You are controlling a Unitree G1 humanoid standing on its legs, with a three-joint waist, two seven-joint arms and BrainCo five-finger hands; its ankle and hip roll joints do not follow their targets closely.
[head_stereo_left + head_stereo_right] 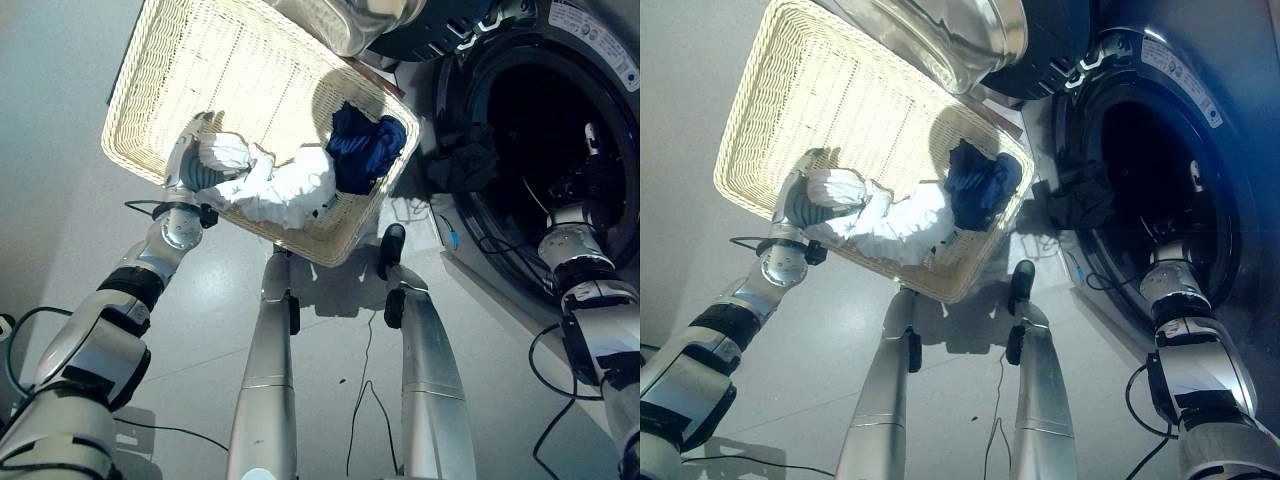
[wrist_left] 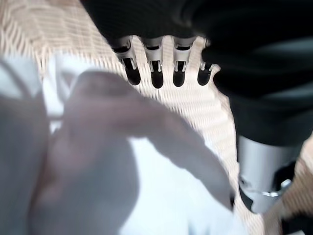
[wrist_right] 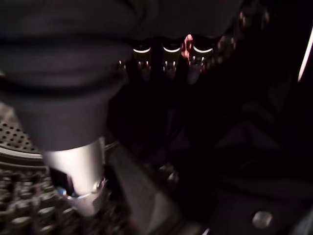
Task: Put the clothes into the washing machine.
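**Basket beside the open washer**

Pale floor carries a wicker basket (image 1: 200, 70) just beside the washing machine (image 1: 560, 130), whose door is open. Inside the basket, a white garment (image 1: 285, 190) lies next to a dark blue garment (image 1: 365, 148). The left hand (image 1: 200, 165) rests on the white cloth, fingers (image 2: 156, 73) straight above it. The right hand (image 1: 590, 170) reaches into the dark drum; I cannot tell its finger state.

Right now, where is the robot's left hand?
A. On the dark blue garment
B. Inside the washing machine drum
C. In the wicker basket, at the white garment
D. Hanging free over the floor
C: the left hand lies in the wicker basket against the white garment, apart from the dark blue garment; it is the right hand that reaches into the dark washing machine drum.
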